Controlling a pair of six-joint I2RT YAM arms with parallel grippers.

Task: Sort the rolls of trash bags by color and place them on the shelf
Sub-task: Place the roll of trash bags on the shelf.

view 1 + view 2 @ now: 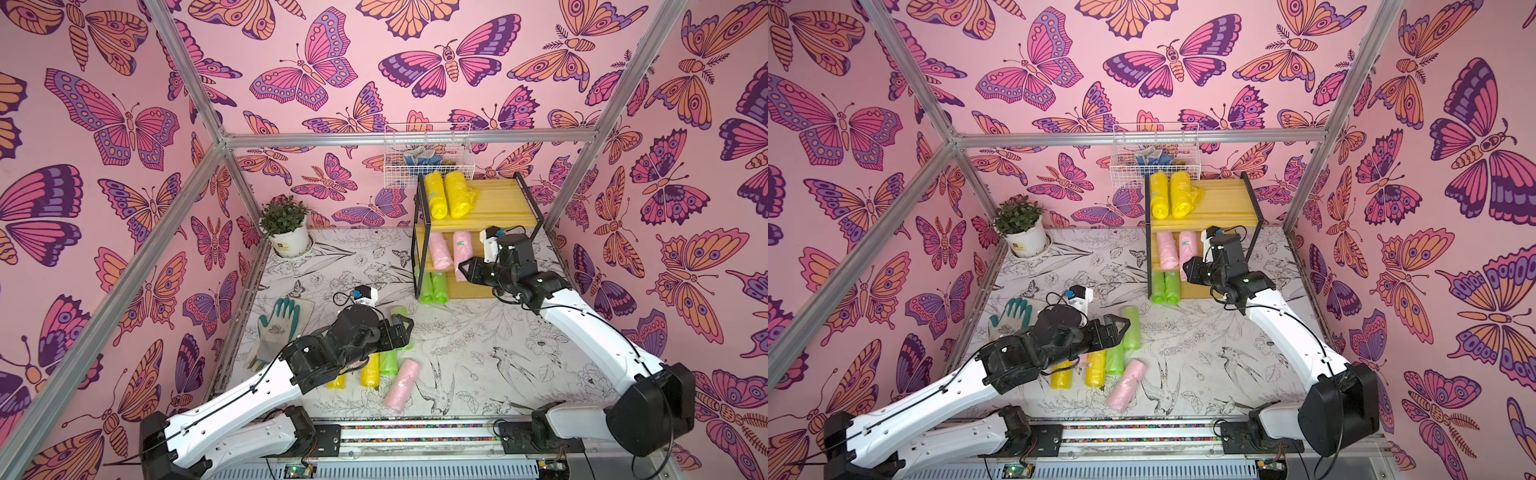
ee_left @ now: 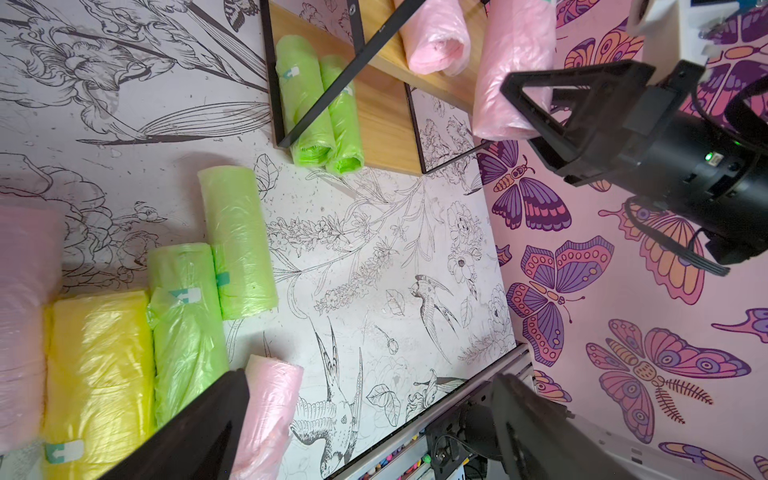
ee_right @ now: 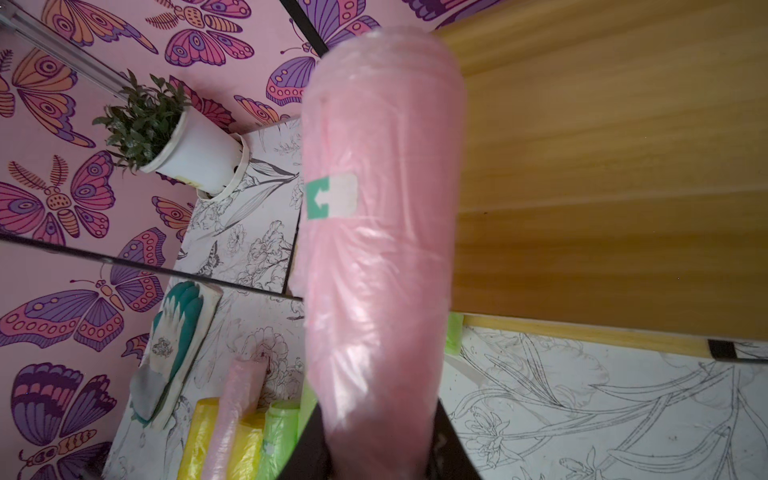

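Clamping pink roll (image 3: 374,208): right pincer (image 1: 465,268) at shelf (image 1: 498,199) (middle tier) | left pincer (image 1: 406,331) apart by green roll (image 1: 1131,328)

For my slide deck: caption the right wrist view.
Right hand holds a pink roll beside the shelf's wooden board.

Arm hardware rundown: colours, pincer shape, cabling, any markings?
Both the left arm and right arm have white shells, black joints and a thin black cable clipped along the links. The left pincer and right pincer are black, with open triangular-frame fingers. A white camera block sits on each wrist; a green light glows on the right one. No markings legible.
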